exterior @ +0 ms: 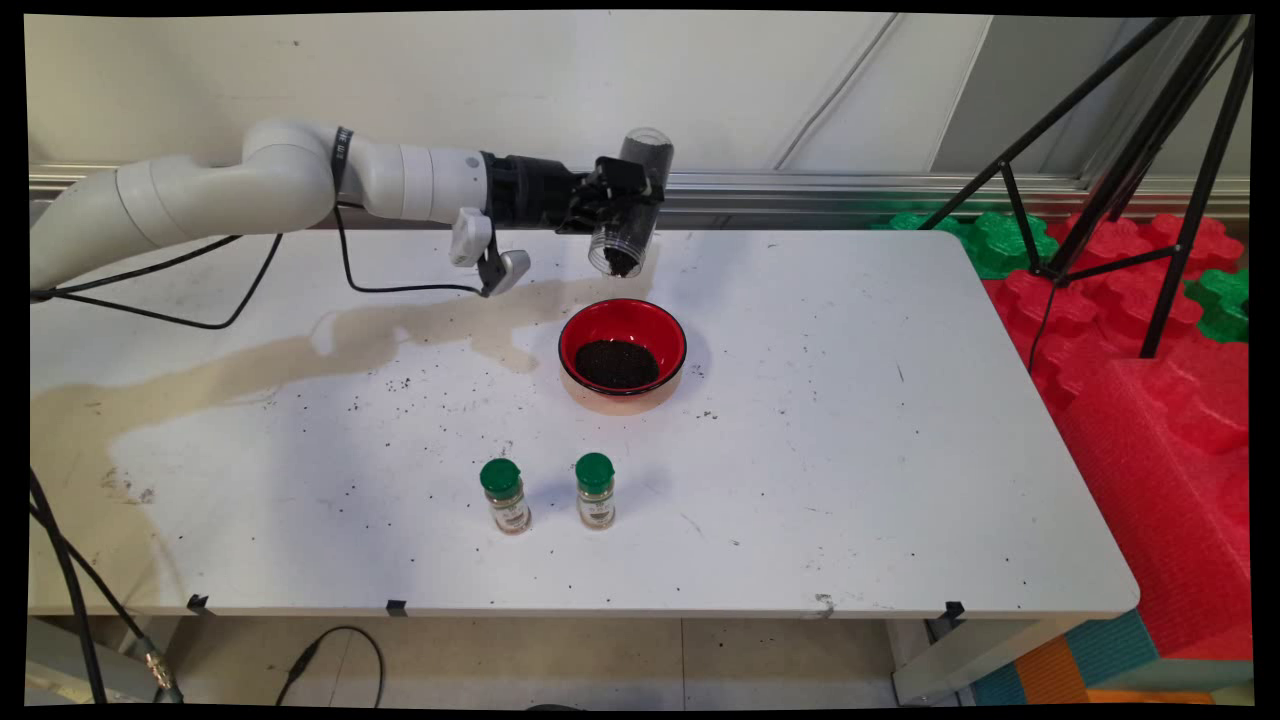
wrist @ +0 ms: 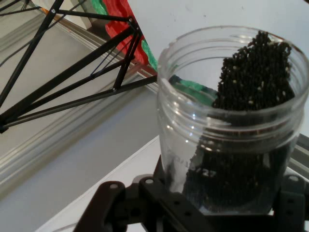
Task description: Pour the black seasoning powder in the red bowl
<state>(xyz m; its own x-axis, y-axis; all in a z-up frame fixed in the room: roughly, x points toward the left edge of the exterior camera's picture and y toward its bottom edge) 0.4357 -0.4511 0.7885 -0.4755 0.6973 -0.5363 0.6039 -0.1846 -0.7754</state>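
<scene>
Starting at the left, we see the white arm reaching across the back of the worktop (exterior: 850, 420), and at its end the hand (exterior: 622, 200) is closed around a clear plastic jar (exterior: 632, 205). The jar is tipped mouth-down and towards the camera, and dark seeds (wrist: 253, 67) have slid up to its threaded rim. We judge the grip firm, since the black linkage clasps the jar's body on both sides in the hand view.

The red bowl (exterior: 622, 345) sits on the worktop below the jar and nearer the front, already holding a dark heap of the same seeds. The jar's mouth hangs over the bowl's far edge rather than its middle, so a sudden rush of seeds could land behind the bowl; loose grains are already scattered about the worktop. A steeper tilt could also empty the jar all at once, sending seeds bouncing over the rim.

Further forward, two small green-capped spice bottles (exterior: 505, 495) stand upright side by side, well apart from the hand and not touching each other.
</scene>
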